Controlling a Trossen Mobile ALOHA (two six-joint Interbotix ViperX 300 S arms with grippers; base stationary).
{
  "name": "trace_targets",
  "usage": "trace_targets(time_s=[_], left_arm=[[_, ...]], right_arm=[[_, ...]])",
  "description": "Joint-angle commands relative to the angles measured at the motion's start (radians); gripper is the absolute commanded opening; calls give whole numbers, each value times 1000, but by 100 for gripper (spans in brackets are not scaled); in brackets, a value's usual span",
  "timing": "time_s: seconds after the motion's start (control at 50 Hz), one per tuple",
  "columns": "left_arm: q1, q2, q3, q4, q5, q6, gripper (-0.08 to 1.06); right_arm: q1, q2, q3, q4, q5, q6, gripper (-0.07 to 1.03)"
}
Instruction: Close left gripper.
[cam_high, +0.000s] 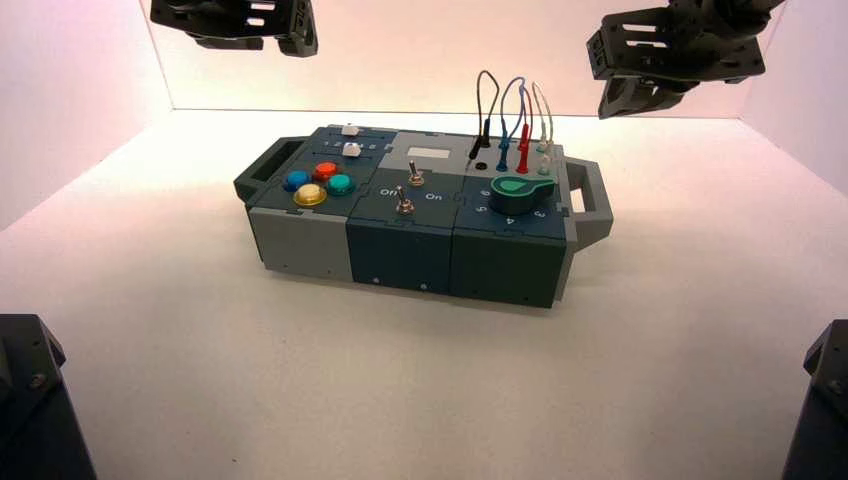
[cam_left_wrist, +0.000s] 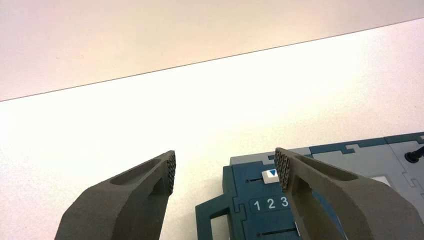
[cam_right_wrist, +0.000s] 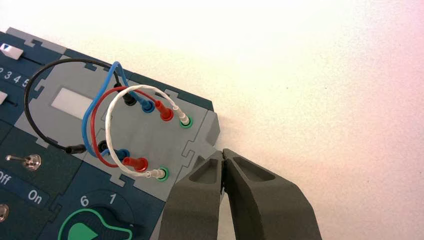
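My left gripper (cam_high: 240, 22) hangs high above the table, over the box's left end. In the left wrist view its fingers stand wide apart, the left gripper (cam_left_wrist: 224, 169) is open and holds nothing. Between and under its fingers I see the box's (cam_left_wrist: 260, 210) left end with a white slider (cam_left_wrist: 270, 175) and the numbers 1 2 3. My right gripper (cam_high: 640, 95) hangs low by the box's right end. In the right wrist view the right gripper (cam_right_wrist: 222, 156) is shut and empty, above the box's corner near the wires (cam_right_wrist: 107, 120).
The box (cam_high: 420, 215) stands mid-table with coloured buttons (cam_high: 318, 183) at its left, two toggle switches (cam_high: 408, 192) in the middle, a green knob (cam_high: 522, 189) at its right and plugged wires (cam_high: 510, 125) at the back. White walls close the far side.
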Motion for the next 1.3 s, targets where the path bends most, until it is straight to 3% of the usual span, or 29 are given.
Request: trace_targets(time_s=[0.02, 1.08, 1.1, 1.12, 1.2, 1.28, 1.3], left_arm=[[-5, -11, -23, 2, -9, 2, 102], [-11, -12, -20, 3, -8, 2, 99], [-11, -12, -21, 3, -8, 2, 97], [-12, -15, -21, 3, -5, 2, 86], [-14, -18, -21, 14, 3, 9, 62], [-20, -31, -21, 17, 43, 28, 9], [-20, -31, -21, 17, 43, 28, 9]], right_arm=[[-3, -17, -18, 2, -5, 2, -2], [-3, -15, -18, 2, -5, 0, -2], [-3, -12, -18, 2, -5, 0, -2], [-3, -15, -18, 2, -5, 0, -2], [-5, -15, -18, 0, -6, 0, -2], [-3, -15, -18, 2, -5, 0, -2], [-3, -15, -18, 2, -5, 0, -2]])
